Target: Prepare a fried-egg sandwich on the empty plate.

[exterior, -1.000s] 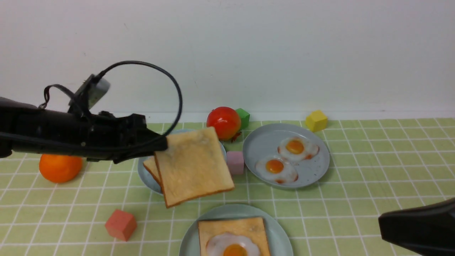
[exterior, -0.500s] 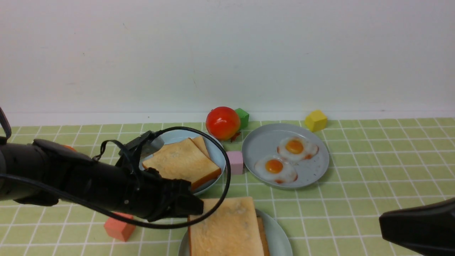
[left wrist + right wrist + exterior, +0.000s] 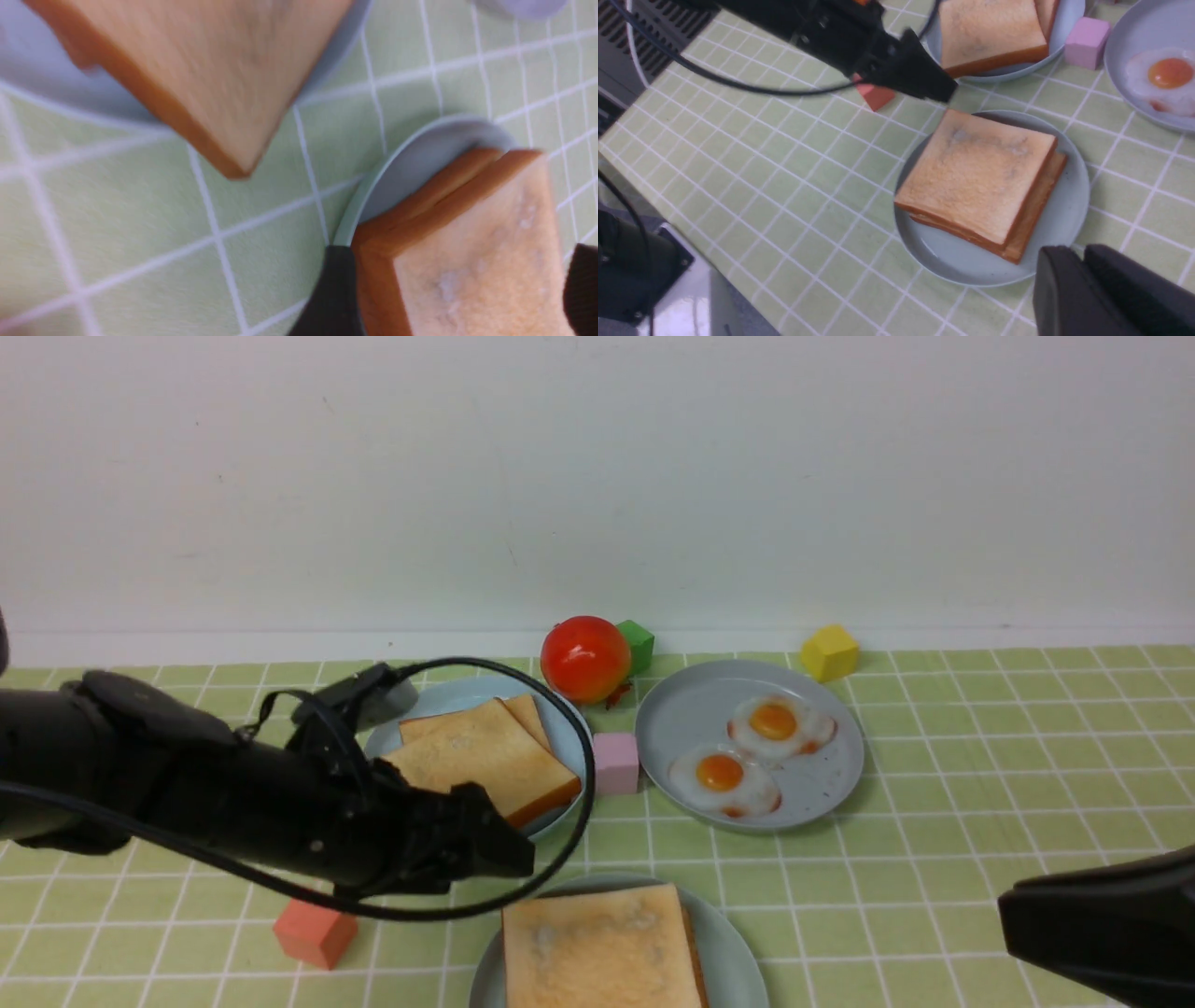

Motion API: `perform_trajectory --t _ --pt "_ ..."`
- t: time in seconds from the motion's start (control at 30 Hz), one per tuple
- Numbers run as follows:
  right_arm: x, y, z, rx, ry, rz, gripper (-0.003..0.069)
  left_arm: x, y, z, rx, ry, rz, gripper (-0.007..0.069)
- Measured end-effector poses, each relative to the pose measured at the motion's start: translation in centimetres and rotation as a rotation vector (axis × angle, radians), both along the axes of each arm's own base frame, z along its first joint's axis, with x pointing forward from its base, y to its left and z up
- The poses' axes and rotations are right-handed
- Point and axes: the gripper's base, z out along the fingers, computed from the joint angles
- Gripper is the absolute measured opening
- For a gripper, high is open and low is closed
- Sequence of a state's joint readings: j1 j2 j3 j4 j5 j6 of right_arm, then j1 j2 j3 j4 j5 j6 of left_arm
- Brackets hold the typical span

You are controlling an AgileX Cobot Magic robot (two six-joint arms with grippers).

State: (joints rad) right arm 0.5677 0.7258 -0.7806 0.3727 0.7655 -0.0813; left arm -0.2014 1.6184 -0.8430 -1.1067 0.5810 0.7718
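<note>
The fried-egg sandwich (image 3: 602,947) lies on the pale aqua-mint plate (image 3: 738,952) at the front centre: two toast slices stacked, the top one slightly offset, the egg hidden between them. It also shows in the right wrist view (image 3: 978,182) on the plate (image 3: 1069,205), and in the left wrist view (image 3: 467,242). My left gripper (image 3: 523,863) hovers just above the sandwich's far-left corner with its jaws wide apart, holding nothing; it also shows in the right wrist view (image 3: 945,91). My right gripper (image 3: 1004,915) is slightly open and empty, high at the front right beside the plate (image 3: 1083,261).
A light-blue plate (image 3: 571,737) with two toast slices (image 3: 476,761) stands behind my left arm. A grey speckled plate (image 3: 826,784) holds two fried eggs. A tomato (image 3: 586,658) and green (image 3: 638,644), yellow (image 3: 831,653), pink (image 3: 616,763) and red (image 3: 315,933) cubes lie around.
My left gripper carried a toast slice from above the back plate down onto the egg-topped slice, let it go, and lifted slightly back. The right arm has not moved.
</note>
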Motion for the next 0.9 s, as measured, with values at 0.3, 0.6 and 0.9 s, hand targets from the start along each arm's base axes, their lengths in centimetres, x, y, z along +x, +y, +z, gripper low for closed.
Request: perform_trajectory --t 0.3,0.6,0.9 --pt "-4.4 -6.7 -1.0 0.091 -0.325 -0.353 0.0104 -4.1 4.5 10.3 0.143 -0.098 0.117 0.0549" --pt "-5.7 -9.5 -9.5 0.120 -0.504 -0.527 0.0112 -16.3 6.1 14.6 0.179 -0.309 0.110 0.0015" --pt "-5.5 -8.6 -8.9 0.052 -0.771 -0.401 0.0122 -24.0 7.0 13.4 0.088 -0.508 0.204 -0.0013"
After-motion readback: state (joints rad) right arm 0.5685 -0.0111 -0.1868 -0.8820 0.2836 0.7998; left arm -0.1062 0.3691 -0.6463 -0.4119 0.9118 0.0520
